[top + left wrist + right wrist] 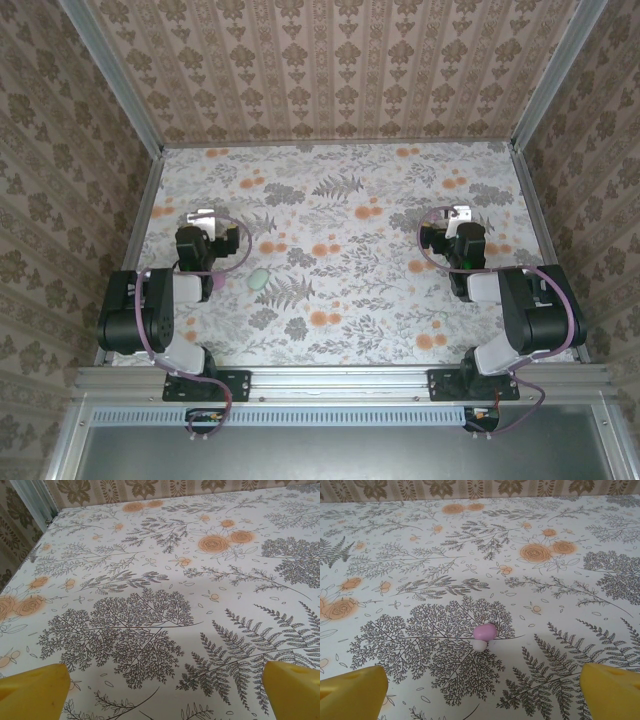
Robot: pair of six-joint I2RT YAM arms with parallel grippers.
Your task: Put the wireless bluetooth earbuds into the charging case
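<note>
Puts the pink earbud (485, 636) on the table (545, 600) straight ahead of the right gripper (482, 682), centred between wide-spread, empty fingers (350, 692), pink end far, white end near. Leaves the pale green case (259, 278) beside the left arm (140, 310), behind the left gripper (162, 682), likewise wide and empty. Favours the right arm (535, 310) for the earbud, probably the left for the case.

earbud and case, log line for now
earbud: loose, ahead of right fingers | case: beside left arm | left fingers: open | right fingers: open

Tiny mint object (259, 278), perhaps case
</note>
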